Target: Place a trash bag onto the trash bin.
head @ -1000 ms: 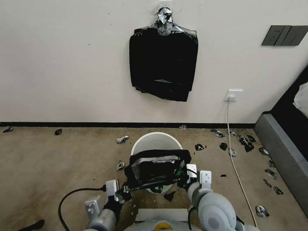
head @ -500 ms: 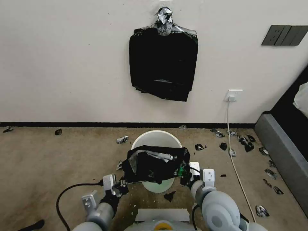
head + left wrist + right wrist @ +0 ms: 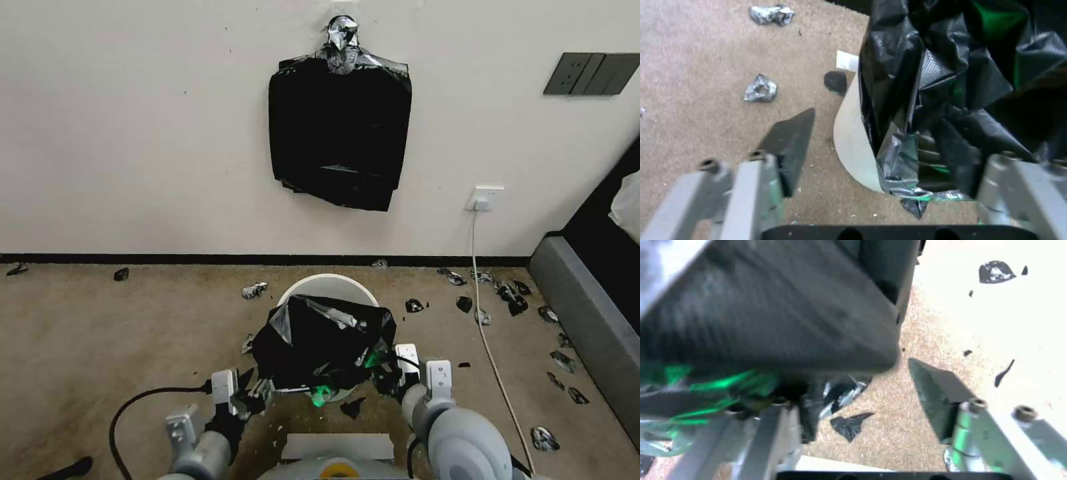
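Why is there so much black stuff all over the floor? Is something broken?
Torn black plastic scraps litter the carpet around the white trash bin, mostly by the wall. The trash bag sits crumpled over the bin's near side, not spread around the rim. Both end effectors, left and right, are at its lower edge.

trash bag (image 3: pixel 323 343): one
trash bin (image 3: pixel 328 285): one
bundle of bags (image 3: pixel 340 127) on the wall: one
grippers: two
wall sockets (image 3: pixel 485 198): two
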You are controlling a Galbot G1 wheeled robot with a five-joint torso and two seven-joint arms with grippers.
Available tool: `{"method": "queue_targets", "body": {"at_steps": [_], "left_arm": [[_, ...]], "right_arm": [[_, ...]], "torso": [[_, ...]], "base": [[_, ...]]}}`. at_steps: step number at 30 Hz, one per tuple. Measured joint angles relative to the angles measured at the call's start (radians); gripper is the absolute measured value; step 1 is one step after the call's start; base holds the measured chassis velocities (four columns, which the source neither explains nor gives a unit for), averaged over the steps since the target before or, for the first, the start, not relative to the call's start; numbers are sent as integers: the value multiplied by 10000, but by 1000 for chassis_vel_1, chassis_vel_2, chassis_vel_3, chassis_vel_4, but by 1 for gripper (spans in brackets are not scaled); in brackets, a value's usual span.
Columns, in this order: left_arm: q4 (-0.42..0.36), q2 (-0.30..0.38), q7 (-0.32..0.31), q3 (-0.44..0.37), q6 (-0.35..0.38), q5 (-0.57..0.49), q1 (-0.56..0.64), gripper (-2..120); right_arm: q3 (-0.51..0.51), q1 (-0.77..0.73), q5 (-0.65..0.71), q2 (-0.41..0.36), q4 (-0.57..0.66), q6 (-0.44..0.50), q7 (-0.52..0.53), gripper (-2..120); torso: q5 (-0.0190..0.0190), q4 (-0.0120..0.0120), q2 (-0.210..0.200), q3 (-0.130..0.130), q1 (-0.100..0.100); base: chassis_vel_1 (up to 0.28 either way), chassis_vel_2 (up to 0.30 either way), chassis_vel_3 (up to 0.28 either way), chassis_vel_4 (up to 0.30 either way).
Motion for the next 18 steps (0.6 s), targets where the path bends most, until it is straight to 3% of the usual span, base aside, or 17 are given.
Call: {"method": "queue_targets", "body": {"at_steps": [2,4,8,12,18], "left_arm": [[-41,13,26,-39,10,61,71,74],[-92,24,107,-144,18,180,211,85],[-142,13,194,-316,11,277,377,97],[-269,17,330,-569,22,517,621,100],[-514,-13,540,-749,76,833,952,100]], "right_arm": [[33,-66,0,-44,68,-10,0,59],[121,-219,-8,-134,222,-20,1,69],[285,-434,-20,-214,457,-23,-2,84],[407,-760,-82,-353,743,-55,8,97],[612,-1316,-137,-529,1152,-84,-6,100]], "torso": [[0,0,0,0,0],[0,0,1,0,0],[0,0,0,0,0],[0,1,0,0,-1],[1,0,0,0,-1]], "base": [[0,0,0,0],[0,0,0,0],[0,0,0,0],[0,0,0,0],[0,0,0,0]]}}
